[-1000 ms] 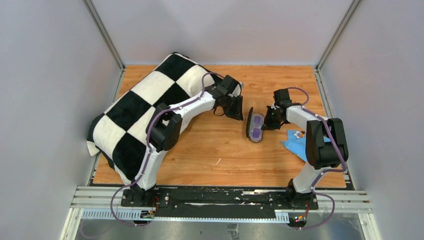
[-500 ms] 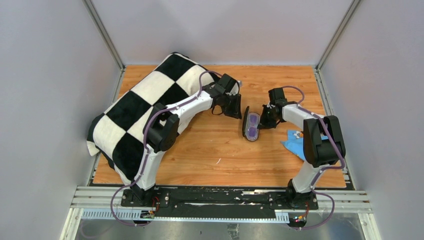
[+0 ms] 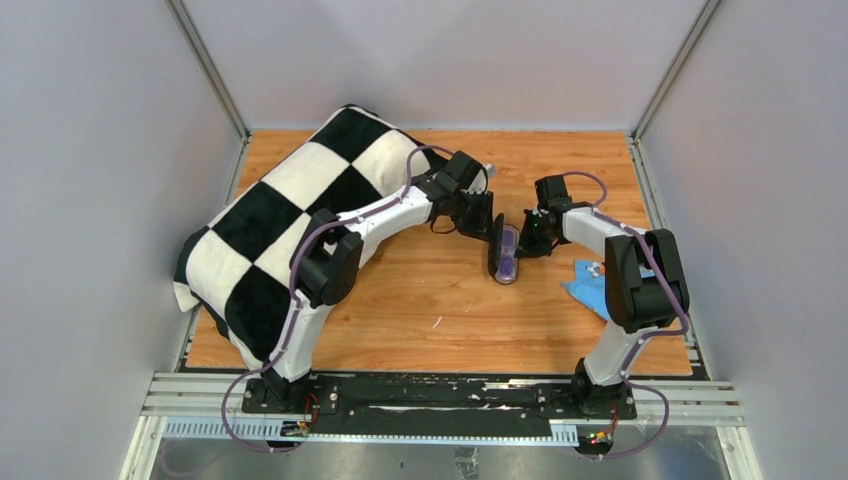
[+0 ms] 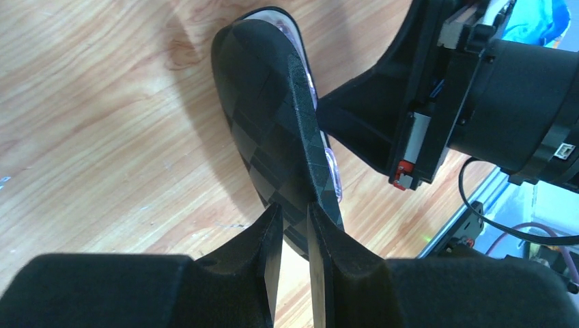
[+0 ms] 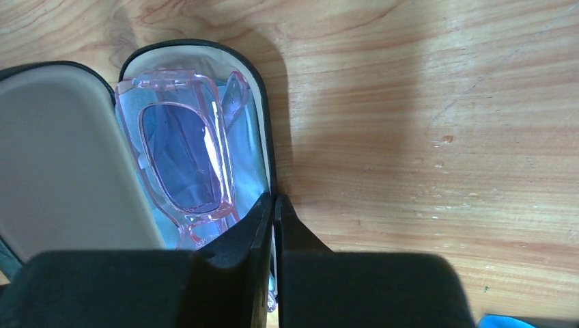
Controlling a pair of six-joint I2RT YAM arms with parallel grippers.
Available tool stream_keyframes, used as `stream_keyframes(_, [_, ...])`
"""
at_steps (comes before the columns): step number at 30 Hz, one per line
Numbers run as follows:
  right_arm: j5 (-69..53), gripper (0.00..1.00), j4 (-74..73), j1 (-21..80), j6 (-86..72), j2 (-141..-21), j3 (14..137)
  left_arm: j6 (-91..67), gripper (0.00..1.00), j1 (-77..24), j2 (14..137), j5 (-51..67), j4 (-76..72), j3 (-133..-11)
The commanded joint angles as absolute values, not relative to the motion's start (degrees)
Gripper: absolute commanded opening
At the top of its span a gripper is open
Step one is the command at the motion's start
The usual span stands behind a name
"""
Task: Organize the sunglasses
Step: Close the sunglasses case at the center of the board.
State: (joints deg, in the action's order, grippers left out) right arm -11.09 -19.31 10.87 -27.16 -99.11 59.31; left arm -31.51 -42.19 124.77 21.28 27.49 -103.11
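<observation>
Where the bench (image 3: 430,300) runs a little right of its middle, the case (image 3: 497,246) lies open with both arms meeting over it. The sunglasses (image 3: 508,254) rest folded inside its lower half. In the right wrist view they (image 5: 184,160) show a clear pink frame and purple lenses, and they lie lengthwise along the shell with something pale blue under them.

The left gripper (image 3: 489,231) reaches in from the far left side. In its own camera the fingers (image 4: 272,239) are drawn almost together, and the dark, diamond-patterned lid (image 4: 270,116) runs down past the thin gap between them, with the fingertips against its outside. The lid stands up on edge, tilted over the lower half. Its tan lining (image 5: 54,157) faces the sunglasses.

The right gripper (image 3: 528,238) comes from the right edge side. Its fingers (image 5: 256,222) are closed to a sliver on the case rim (image 5: 267,130), one finger inside the shell next to the frame and the other outside on the wood.

A blue cloth (image 3: 590,282) lies crumpled near the right edge, apart from the case and partly under the right arm. A black-and-white checked blanket (image 3: 290,205) covers much of the left side and hangs over the left edge.
</observation>
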Motion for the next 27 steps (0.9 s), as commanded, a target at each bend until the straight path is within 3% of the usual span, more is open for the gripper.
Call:
stream_keyframes(1, [-11.5, 0.01, -19.8, 12.2, -28.0, -99.6, 60.8, -33.0, 0.26, -44.2, 127.3, 24.2, 25.8, -104.3])
stream_keyframes(27, [-10.8, 0.02, -20.3, 15.6, -29.5, -98.5, 61.0, -33.5, 0.26, -45.2, 133.4, 24.3, 26.2, -106.5])
